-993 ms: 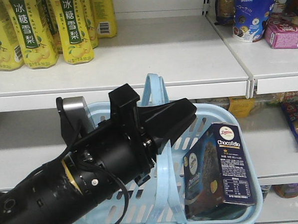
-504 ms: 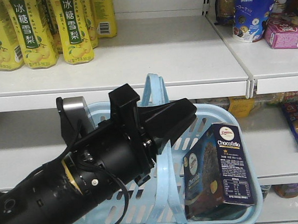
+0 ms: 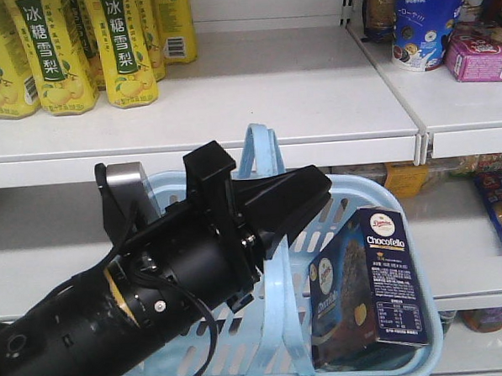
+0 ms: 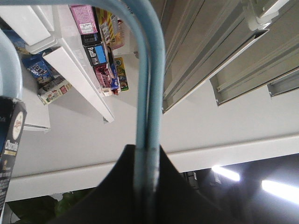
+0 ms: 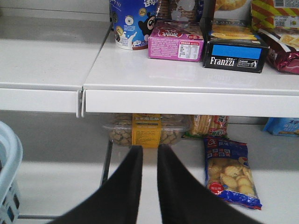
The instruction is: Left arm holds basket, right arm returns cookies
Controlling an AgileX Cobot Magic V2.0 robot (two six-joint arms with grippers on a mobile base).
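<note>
The light blue basket [image 3: 430, 334] hangs in front of the shelves, its two loop handles [image 3: 262, 149] pressed together. My left gripper [image 3: 312, 191] is shut on those handles; in the left wrist view the handles [image 4: 150, 70] run straight into the gripper [image 4: 148, 150]. The cookies [image 3: 370, 283], a navy "Chocofello" box, stand upright in the basket's right end, and an edge of the box [image 4: 8, 140] shows in the left wrist view. My right gripper [image 5: 149, 151] is narrowly open with nothing between its fingers, facing the lower shelf. The basket's rim [image 5: 7, 154] sits at its left.
Yellow drink bottles [image 3: 58, 46] stand on the upper shelf's left. A blue-white tub [image 3: 428, 23] and pink box [image 3: 480, 58] stand at its right. Ahead of the right gripper are a clear tub with yellow label [image 5: 146, 130], a cookie bag [image 5: 231, 170] and a Franzzi box [image 5: 233, 49].
</note>
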